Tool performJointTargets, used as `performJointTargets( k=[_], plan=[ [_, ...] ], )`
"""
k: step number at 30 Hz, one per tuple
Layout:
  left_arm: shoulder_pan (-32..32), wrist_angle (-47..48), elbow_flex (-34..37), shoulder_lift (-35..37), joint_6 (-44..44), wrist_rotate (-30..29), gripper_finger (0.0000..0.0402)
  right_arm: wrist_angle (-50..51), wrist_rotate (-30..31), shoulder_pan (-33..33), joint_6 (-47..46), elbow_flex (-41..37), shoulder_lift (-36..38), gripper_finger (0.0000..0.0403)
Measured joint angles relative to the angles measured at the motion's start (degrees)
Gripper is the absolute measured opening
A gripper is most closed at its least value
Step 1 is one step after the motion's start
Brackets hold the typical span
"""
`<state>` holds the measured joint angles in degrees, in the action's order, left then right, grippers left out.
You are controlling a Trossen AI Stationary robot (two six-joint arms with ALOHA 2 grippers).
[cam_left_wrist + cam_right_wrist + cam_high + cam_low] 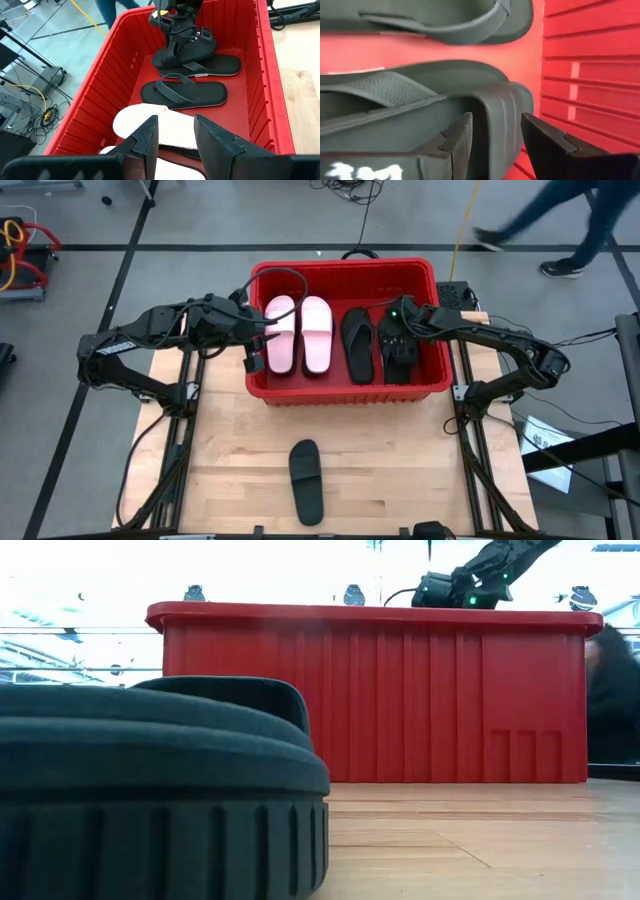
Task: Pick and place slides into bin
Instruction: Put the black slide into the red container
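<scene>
The red bin [345, 395] stands at the table's far middle. In it lie a pale pink pair of slides [298, 335], a black flip-flop [358, 345] and a second flip-flop [220, 65] by the right wall. My right gripper [495, 145] reaches down into the bin's right part and is open around a black slide [187, 50] that sits on that second flip-flop. My left gripper [175, 137] hangs open above the pink pair at the bin's left wall, with nothing between its fingers. Another black slide [305, 480] lies flat on the table near the front edge. My right gripper has a thick, rounded black part of the slide [500, 117] between its two open fingers; whether that part is the sole's edge or the band, I cannot tell. The fingers slant down into the bin from the table's right. The slide stands tilted, its lower side on the flip-flop [445, 72].
The bin's ribbed right wall [590, 65] is close beside my right fingers. In the low view the near black slide [150, 790] fills the left foreground and the bin's front wall [370, 700] hides what is inside. A person walks past beyond the table's far right [560, 220].
</scene>
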<state>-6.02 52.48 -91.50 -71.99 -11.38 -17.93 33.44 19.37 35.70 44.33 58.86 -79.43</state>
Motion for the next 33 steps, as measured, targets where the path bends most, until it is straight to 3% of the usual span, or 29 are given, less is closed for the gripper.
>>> performJointTargets(
  k=[4, 11, 19, 24, 33],
  plan=[
    [0.0, 0.0, 0.0, 0.0, 0.0, 0.0, 0.0124, -3.5, 0.8, 0.8, 2.2, -3.7, -0.1, 0.0160],
    [0.0, 0.0, 0.0, 0.0, 0.0, 0.0, 0.0124, -15.6, 7.7, 0.6, 7.6, -9.8, 0.0, 0.0145],
    [0.0, 0.0, 0.0, 0.0, 0.1, 0.0, 0.0124, -16.3, 8.0, 0.6, 3.6, -10.5, 0.0, 0.0014],
    [0.0, 0.0, 0.0, 0.0, 1.7, -0.1, 0.0124, -16.0, 8.2, 0.3, 1.3, -10.5, 0.5, 0.0009],
    [0.0, 0.0, 0.0, 0.0, 2.5, -0.1, 0.0124, -12.5, 17.3, -5.0, -0.3, -10.5, 7.2, 0.0004]
  ],
)
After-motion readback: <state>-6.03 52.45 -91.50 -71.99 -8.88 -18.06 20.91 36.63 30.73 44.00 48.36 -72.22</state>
